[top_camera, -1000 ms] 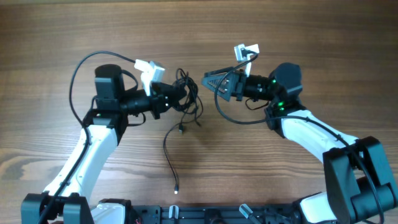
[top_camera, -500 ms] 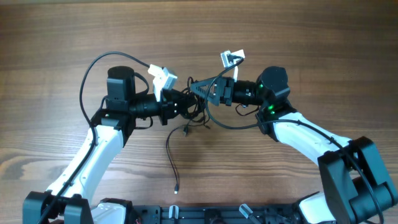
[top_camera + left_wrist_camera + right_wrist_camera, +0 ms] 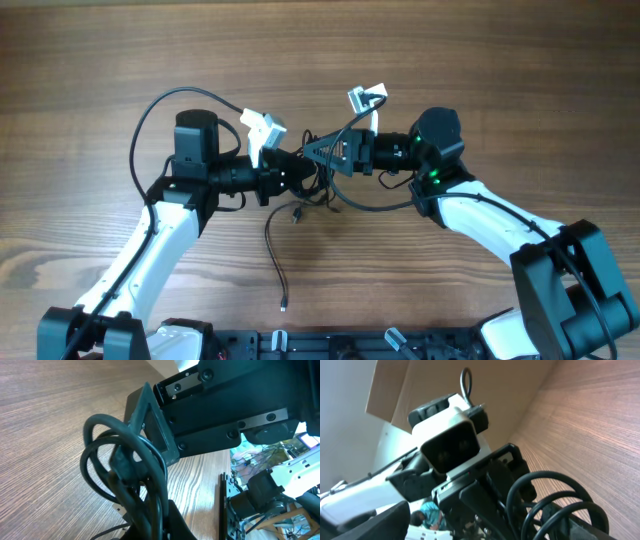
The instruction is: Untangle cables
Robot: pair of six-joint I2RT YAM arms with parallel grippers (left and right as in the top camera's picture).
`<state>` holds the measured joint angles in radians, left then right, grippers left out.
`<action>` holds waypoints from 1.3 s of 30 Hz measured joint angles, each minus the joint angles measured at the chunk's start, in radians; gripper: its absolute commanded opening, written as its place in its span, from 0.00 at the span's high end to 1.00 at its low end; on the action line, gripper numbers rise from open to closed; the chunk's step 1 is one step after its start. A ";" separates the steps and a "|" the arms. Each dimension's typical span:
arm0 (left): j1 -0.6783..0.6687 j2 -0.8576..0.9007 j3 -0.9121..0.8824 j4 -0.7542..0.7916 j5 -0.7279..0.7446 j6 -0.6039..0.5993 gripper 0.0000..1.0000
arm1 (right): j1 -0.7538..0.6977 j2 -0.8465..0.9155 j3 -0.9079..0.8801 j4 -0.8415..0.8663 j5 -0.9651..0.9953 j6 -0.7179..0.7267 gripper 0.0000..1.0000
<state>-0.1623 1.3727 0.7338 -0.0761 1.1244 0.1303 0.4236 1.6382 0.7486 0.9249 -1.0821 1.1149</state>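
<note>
Cables [image 3: 312, 186] sit bunched in a dark knot at centre frame in the overhead view, held above a wooden table [image 3: 100, 60], right where the two arms meet. Left gripper [image 3: 288, 178] comes in from the left and is clamped tight on the left side of the knot. Right gripper [image 3: 316, 153] comes in from the right, its black triangular finger [image 3: 328, 152] touching or just over the upper edge of the bunch; which of the two is not clear. Its jaws are apart. One loose strand [image 3: 270, 238] drops out of the knot toward lower centre, curving left and then straight down, ending in a pale tip [image 3: 283, 307] near the bottom edge, well apart from both grippers. Left wrist view: cable loops [image 3: 120, 472] stand up at centre left, several turns overlapping, with the right arm's black finger [image 3: 150, 427] just behind them and its bolted black body [image 3: 225, 405] filling the upper right. Right wrist view: the same loops [image 3: 555, 502] curl at lower right, blurred and close, with the left arm's white camera housing [image 3: 451, 442] above them at centre.
</note>
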 measured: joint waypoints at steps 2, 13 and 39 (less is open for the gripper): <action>-0.019 0.000 0.000 0.000 -0.001 0.000 0.96 | 0.002 0.000 0.000 0.006 0.018 0.037 0.11; -0.068 0.000 0.001 0.021 -0.016 0.000 0.96 | 0.014 0.000 -0.007 0.153 0.156 0.312 0.07; -0.042 0.002 0.015 0.010 0.354 0.005 0.96 | -0.264 0.000 -0.004 -0.050 0.233 -0.278 0.23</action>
<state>-0.2047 1.3746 0.7490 -0.0658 1.4784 0.1349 0.1600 1.6382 0.7444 0.8745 -0.8494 0.8368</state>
